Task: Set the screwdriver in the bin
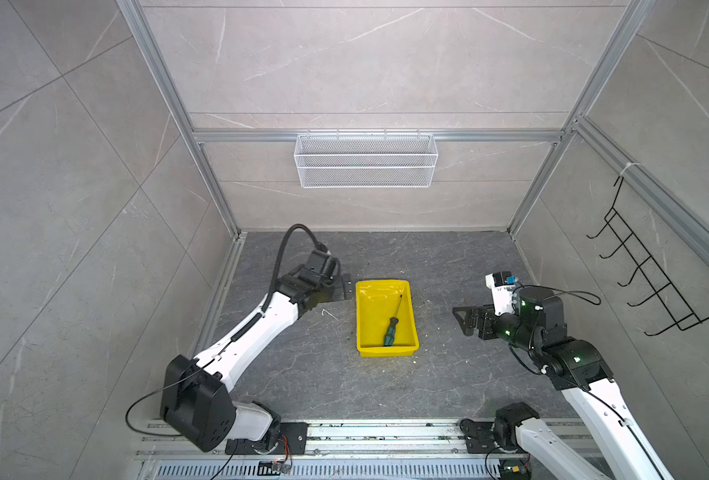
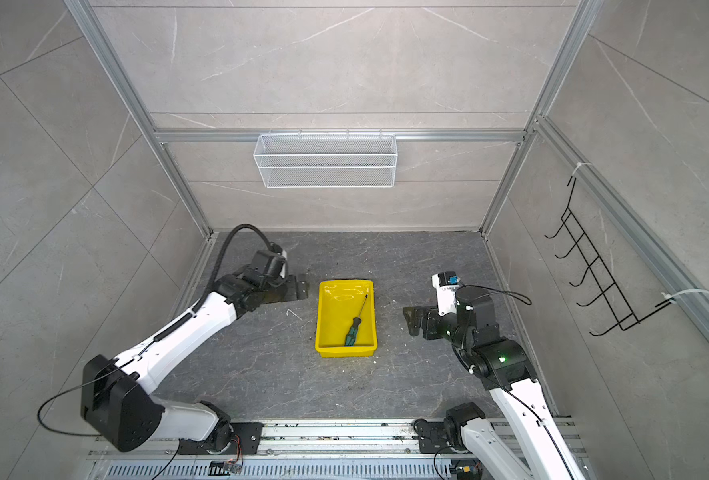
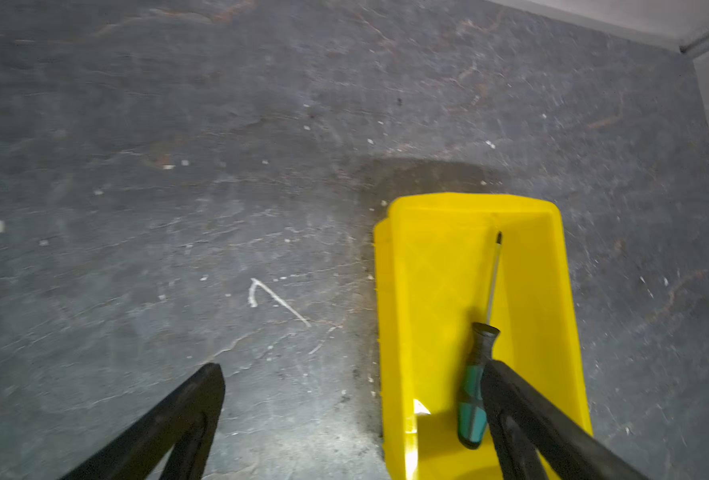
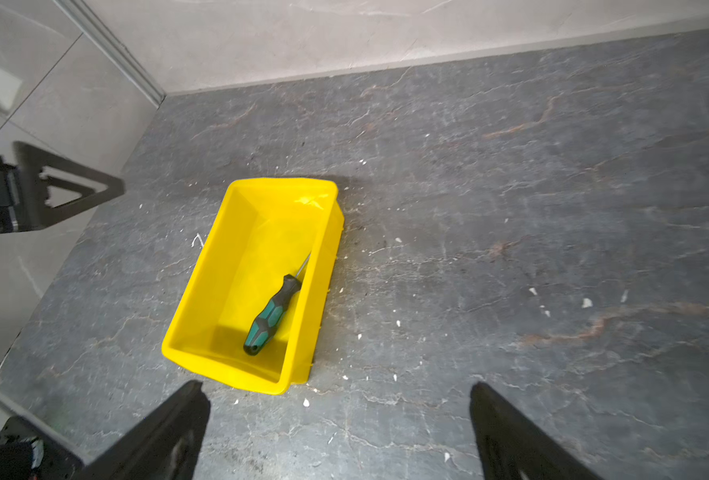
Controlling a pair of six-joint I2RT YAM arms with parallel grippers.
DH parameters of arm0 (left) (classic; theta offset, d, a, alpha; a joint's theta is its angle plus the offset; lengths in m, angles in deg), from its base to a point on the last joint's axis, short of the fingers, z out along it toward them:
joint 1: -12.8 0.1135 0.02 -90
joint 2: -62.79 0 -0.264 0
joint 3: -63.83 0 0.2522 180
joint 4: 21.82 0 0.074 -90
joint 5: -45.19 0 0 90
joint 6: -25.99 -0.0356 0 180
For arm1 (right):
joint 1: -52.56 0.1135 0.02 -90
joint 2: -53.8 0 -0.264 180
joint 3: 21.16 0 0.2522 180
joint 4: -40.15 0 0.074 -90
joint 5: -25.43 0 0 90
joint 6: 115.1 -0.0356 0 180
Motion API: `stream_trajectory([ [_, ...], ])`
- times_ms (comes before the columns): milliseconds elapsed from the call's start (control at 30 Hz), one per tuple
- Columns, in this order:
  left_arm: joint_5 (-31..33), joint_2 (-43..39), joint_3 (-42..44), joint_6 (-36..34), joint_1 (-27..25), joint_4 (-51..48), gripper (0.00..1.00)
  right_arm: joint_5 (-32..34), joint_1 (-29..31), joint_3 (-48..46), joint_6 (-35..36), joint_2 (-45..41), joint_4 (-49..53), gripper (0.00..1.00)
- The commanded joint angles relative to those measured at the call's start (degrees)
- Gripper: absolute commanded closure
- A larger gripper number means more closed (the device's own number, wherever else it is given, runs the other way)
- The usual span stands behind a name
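Lettering is seen on the white housing (image 1: 499,293) at the right wrist, but it is too small to be read; no other writing can be made out. The left fingers (image 3: 203,395) are spread wide apart and nothing is held between them. In the left wrist view one finger crosses in front of the handle of the screwdriver (image 3: 473,390), yet in both top views these fingers (image 1: 346,286) are placed just beside the far left corner of the bin (image 1: 388,351), apart from the tool. The right fingers (image 4: 186,415) are likewise parted wide and empty, and are held above bare stone to the right of the bin (image 4: 236,270), well apart from it. The screwdriver (image 1: 391,328) is laid flat inside the yellow bin (image 2: 344,351), its green and black handle toward the near end and its thin shaft angled to the far right side. The bin is set on the surface (image 1: 302,374), a dark grey veined slab marked with white flecks and a pale scratch. The space is enclosed by light grey marbled panels in an aluminium frame. A white wire mesh basket (image 1: 365,160) is hung on the back wall and a black wire hook rack (image 1: 651,282) on the right wall.
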Motion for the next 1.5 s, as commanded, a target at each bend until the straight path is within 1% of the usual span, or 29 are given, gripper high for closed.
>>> stream_trajectory([
  [0, -0.96, -5.59, 1.23, -4.25, 3.68, -3.15, 0.0, 2.04, -0.57, 1.41, -1.01, 0.58, 0.67, 0.0],
  [67, -0.5, -7.95, 2.23, -5.25, 5.38, -4.46, 0.0, 1.06, -0.94, 1.65, -0.87, 1.84, -0.02, 0.0],
  [167, -0.82, -11.14, 4.26, -6.41, 8.01, -5.18, 0.0, -2.15, -2.58, 1.75, -0.46, 4.11, -2.08, 0.0],
  [333, -2.54, -13.93, 5.93, -7.18, 10.66, -6.12, 0.0, -10.24, -8.51, 2.38, -0.1, 7.5, -6.08, 0.0],
  [433, -1.17, -14.78, 7.42, -7.31, 11.11, -5.03, 0.0, -19.1, -14.38, 2.3, -1.18, 12.01, -10.43, 0.0],
  [500, -1.07, -15.35, 8.61, -8.12, 11.49, -3.85, 0.0, -27.99, -20.75, 1.96, -3.59, 16.42, -15.09, 0.0],
  [533, -1.44, -15.73, 9.34, -9.32, 11.46, -3.07, 0.0, -30.46, -23.41, 2.41, -4.22, 18.33, -15.99, 0.0],
  [600, 0.36, -16.87, 10.8, -10.76, 11.51, -2.39, 0.0, -31.09, -27.87, 4.3, -4.27, 21.89, -15.98, 0.0],
  [667, 2.4, -18.69, 12.7, -10.97, 11.94, -1.2, 0.0, -29.72, -30.17, 3.05, -6.17, 23.14, -20.48, 0.0],
  [700, 2.74, -19.72, 13.92, -11.64, 12.29, 0.14, 0.0, -28.3, -30.36, 1.75, -6.76, 23.24, -23.24, 0.0],
  [767, 4.14, -22.31, 16.94, -13.23, 12.53, 3.83, 0.0, -25.81, -30.46, 0.02, -6.92, 24.06, -25.59, 0.0],
  [833, 7.28, -25.08, 20.02, -14.54, 12.61, 7.38, 0.0, -23.39, -30.48, -1.74, -7.86, 25.12, -27.66, 0.0],
  [900, 12.08, -28.1, 23.87, -15.88, 12.78, 12.01, 0.0, -20.75, -30.51, -5.46, -9.58, 25.39, -33.97, 0.01],
  [967, 14.8, -30.86, 28.29, -17.76, 13.13, 18.14, 0.0, -17.14, -30.48, -8.84, -9.44, 25.36, -38.86, 0.01],
  [1133, 15.42, -34.55, 37.93, -23.09, 14.34, 33.04, 0.0, -8.66, -30.05, -17.87, -6.74, 24.01, -50.73, 0.0],
  [1233, 16.59, -35.41, 43.07, -26.57, 15.12, 41.3, 0.0, -3.38, -27.7, -20.42, -5.6, 24.44, -54.91, 0.0],
  [1267, 16.91, -35.55, 44.94, -27.08, 15.6, 44.1, 0.0, -0.46, -25.88, -20.43, -4.2, 24.8, -55.47, 0.0],
  [1367, 14.4, -34.69, 49.53, -27.94, 18.15, 52.23, 0.0, 7.55, -20.62, -20.18, 0.01, 25.66, -56.23, 0.0],
  [1467, 13.21, -31.12, 51.21, -27.33, 20.25, 56.17, 0.0, 12.24, -16.84, -21.88, 2.6, 25.7, -59.32, 0.0],
])
